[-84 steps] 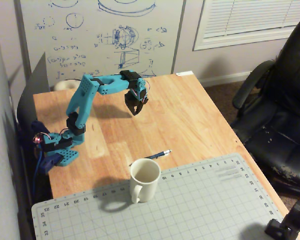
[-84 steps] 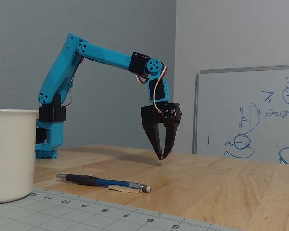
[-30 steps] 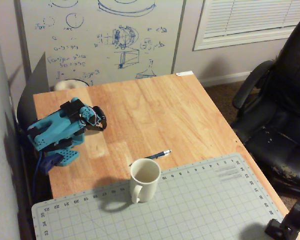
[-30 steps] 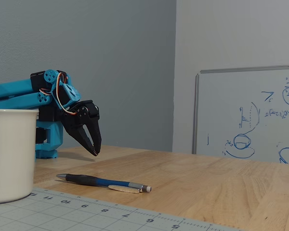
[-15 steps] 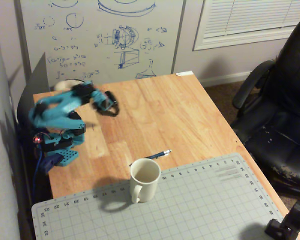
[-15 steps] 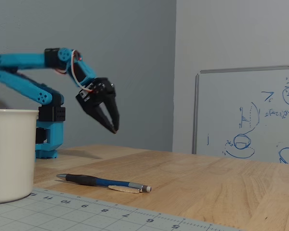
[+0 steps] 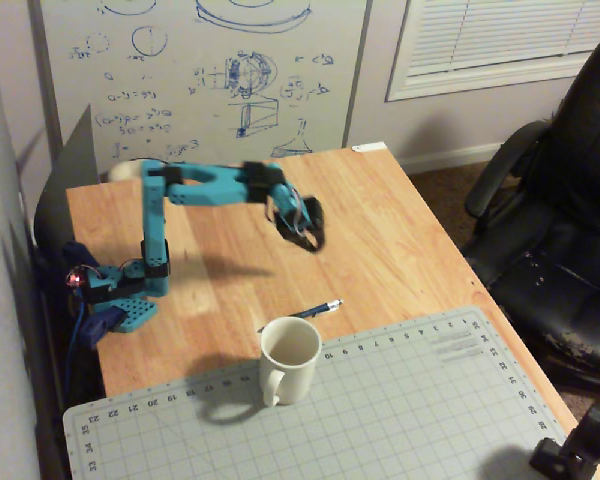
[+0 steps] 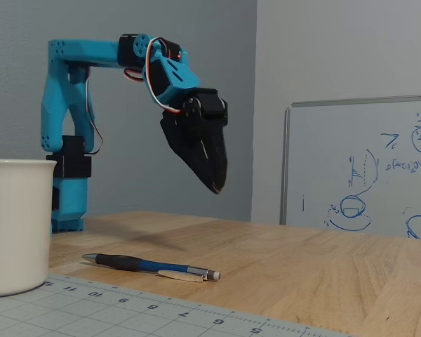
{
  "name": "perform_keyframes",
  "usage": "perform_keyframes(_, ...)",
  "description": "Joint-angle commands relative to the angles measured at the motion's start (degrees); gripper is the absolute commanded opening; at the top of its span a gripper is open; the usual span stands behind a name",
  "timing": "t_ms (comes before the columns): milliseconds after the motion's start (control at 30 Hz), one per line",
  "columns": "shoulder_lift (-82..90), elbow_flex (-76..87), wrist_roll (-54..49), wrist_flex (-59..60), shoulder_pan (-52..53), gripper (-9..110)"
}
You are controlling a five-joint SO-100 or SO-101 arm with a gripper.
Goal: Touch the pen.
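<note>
The dark-blue pen (image 7: 305, 312) with a pale tip lies flat on the wooden table just past the cutting mat's far edge, behind the white mug (image 7: 288, 360). In a fixed view from table level the pen (image 8: 151, 266) lies right of the mug (image 8: 14, 225). My black gripper (image 7: 308, 237) hangs in the air on the blue arm, well above and beyond the pen, fingers pointing down. In the low fixed view the gripper (image 8: 216, 184) has its jaws together and holds nothing.
A grey-green cutting mat (image 7: 400, 400) covers the near part of the table. The arm's blue base (image 7: 130, 290) stands at the left edge. A whiteboard (image 7: 210, 70) leans behind the table. A black office chair (image 7: 560, 220) stands to the right.
</note>
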Motion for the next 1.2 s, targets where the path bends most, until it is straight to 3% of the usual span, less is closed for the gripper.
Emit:
perform_keyframes(0,-6.0,-11.5,-0.3,-1.1,5.9,1)
perform_keyframes(267,-16.1,-16.4,-0.3,-1.1,11.2,1)
perform_keyframes(1167,-21.0,-16.9,-0.2,-1.1,8.7,1)
